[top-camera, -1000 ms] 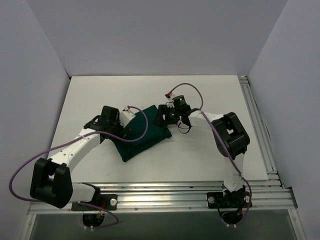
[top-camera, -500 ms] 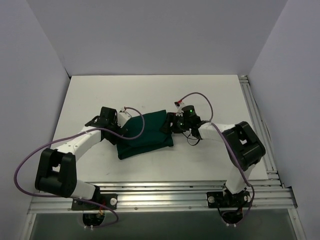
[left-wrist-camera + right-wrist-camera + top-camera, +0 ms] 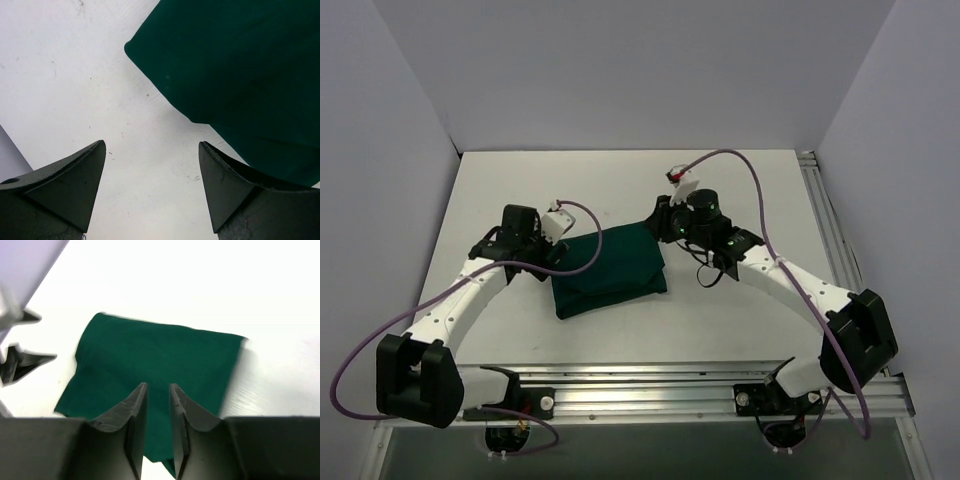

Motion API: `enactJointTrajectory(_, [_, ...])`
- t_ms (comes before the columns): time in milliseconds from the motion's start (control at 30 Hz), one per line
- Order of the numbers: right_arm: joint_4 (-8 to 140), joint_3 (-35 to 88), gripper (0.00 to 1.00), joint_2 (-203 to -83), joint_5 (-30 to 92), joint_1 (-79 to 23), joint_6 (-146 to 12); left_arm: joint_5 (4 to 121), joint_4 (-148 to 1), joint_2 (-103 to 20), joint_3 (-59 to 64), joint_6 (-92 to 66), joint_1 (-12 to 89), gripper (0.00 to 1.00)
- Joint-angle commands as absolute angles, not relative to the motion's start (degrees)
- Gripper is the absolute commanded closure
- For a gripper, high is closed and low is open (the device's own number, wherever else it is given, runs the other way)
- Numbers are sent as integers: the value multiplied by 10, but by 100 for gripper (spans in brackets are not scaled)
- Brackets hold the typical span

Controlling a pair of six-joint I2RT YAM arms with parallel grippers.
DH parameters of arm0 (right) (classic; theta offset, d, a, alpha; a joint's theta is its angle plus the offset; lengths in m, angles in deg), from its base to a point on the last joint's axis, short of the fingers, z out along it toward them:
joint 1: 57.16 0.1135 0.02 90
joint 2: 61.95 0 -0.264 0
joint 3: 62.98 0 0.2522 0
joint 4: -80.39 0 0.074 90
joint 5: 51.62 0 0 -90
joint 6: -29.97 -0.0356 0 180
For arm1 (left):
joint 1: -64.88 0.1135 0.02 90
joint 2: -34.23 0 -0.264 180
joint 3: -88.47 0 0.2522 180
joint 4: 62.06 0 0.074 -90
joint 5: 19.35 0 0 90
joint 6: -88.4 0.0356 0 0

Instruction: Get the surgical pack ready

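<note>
Folded green drape (image 3: 610,272) lies mid-tabletop (image 3: 740,190), sitting squarer to the near edge than 1 s ago. Just left of it, left gripper (image 3: 152,144), jaws wide apart, has backed off onto bare top. At drape's far-right corner, right gripper (image 3: 157,386): jaws nearly together vs. wide before; no cloth's pinched.

Bright, washed-out glare; slight blur.

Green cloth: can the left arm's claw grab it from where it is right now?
Probably yes. The left gripper sits right beside the green cloth, near its corner, jaws wide open. Only bare table lies between them, so nothing seems to block it.
</note>
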State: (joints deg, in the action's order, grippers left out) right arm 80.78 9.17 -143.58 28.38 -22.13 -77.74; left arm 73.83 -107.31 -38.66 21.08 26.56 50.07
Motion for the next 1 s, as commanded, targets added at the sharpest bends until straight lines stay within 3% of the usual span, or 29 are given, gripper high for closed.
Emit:
enactJointTrajectory(0, [869, 86, 91, -1486, 198, -181, -765, 745, -1098, -377, 191, 239, 516, 16])
enactJointTrajectory(67, [946, 78, 100, -1510, 142, -171, -791, 754, -1101, -378, 191, 235, 523, 16])
enactJointTrajectory(400, [1144, 16, 100, -1643, 29, -146, -843, 747, -1105, -384, 192, 227, 536, 16])
enactJointTrajectory(733, [1223, -90, 100, -1664, 32, -143, -878, 742, -1102, -393, 195, 230, 536, 16])
enactJointTrajectory(967, [1143, -36, 100, -1636, 48, -143, -842, 741, -1104, -394, 195, 233, 536, 16])
